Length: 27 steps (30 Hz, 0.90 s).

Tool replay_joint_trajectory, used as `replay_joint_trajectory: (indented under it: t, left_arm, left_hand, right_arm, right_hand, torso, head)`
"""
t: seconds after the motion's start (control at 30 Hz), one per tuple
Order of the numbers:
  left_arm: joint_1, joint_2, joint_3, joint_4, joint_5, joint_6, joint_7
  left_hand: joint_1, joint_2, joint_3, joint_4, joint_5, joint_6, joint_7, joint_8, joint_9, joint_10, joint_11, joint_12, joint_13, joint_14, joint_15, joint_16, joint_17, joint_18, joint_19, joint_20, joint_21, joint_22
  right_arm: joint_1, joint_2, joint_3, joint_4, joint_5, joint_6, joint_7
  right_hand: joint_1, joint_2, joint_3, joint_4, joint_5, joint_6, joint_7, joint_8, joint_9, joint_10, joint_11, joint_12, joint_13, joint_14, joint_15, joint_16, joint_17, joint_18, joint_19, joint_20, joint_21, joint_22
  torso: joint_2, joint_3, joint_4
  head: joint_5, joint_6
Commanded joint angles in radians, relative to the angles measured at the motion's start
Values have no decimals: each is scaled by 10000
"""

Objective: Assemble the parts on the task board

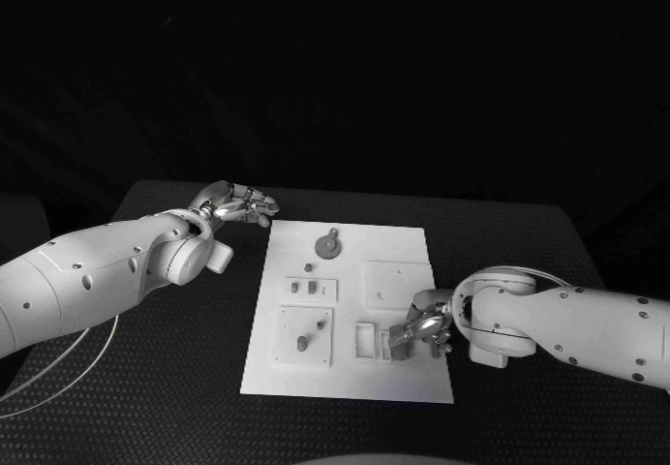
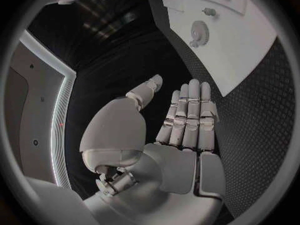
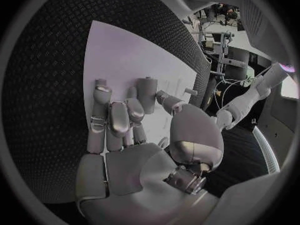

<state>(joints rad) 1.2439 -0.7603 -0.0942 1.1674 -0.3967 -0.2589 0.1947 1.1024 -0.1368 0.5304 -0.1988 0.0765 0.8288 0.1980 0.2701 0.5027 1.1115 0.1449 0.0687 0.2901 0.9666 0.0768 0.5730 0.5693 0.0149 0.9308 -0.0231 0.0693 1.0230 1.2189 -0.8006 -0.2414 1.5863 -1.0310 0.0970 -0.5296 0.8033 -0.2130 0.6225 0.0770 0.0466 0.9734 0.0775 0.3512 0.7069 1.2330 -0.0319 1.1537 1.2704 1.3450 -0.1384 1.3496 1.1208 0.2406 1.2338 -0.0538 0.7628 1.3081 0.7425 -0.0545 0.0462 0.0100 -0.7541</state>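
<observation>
Right hand (image 1: 423, 330) over task board (image 1: 398, 387) near edge, beside parts (image 1: 303, 341).

Head camera high above the task board (image 1: 350, 320); both wrist cameras close behind their hands, sharing that board.

Support: black table (image 1: 167, 387), textured top, dark all round.
Directly on it: white task board (image 1: 405, 242), lying flat at centre, long side running near to far.
Bare table: seen left, right, near and far of the board.
</observation>
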Motion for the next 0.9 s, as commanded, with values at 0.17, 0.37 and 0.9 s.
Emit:
replay_joint_trajectory:
  t: [0.17,0.37,0.9]
  left_arm:
    - [22,-5,5,40,40,120,78]
    - [22,-20,5,48,40,117,76]
    - [22,-38,5,49,40,128,52]
  left_hand:
    - [-96,9,15,69,-44,-78,-18,37,10,-78,-15,18,-15,37,14,-69,16,-60,31,21,-9,-19]
    - [-97,10,15,72,-44,-79,-17,38,10,-79,-15,18,-16,37,15,-73,20,-60,30,21,-9,-20]
    - [-113,22,12,98,-42,-81,-17,41,9,-80,-14,19,-19,41,16,-89,41,-61,30,23,-6,-24]
  right_arm:
    - [-108,146,-43,-37,-196,-21,65]
    - [-154,207,-54,-144,-227,54,32]
    - [-142,-22,-63,-74,1207,-436,136]
  right_hand:
    - [91,-27,-34,-118,11,-110,64,-116,-36,-87,35,-112,-36,-68,29,6,-61,212,-82,-2,67,209]
    - [240,102,-67,-432,11,-189,115,-282,-110,-185,84,-228,-113,-116,77,-19,-157,212,-131,10,91,205]
    - [-72,1697,-312,-2117,10,282,45,-419,-177,-52,24,-149,-88,-116,35,127,-209,212,-235,92,214,197]
  torso:
    - [-2,-8,2]
    - [-7,-9,5]
    - [-7,-5,-5]
  head:
    - [-3,-6]
    - [-3,-17]
    - [8,-13]
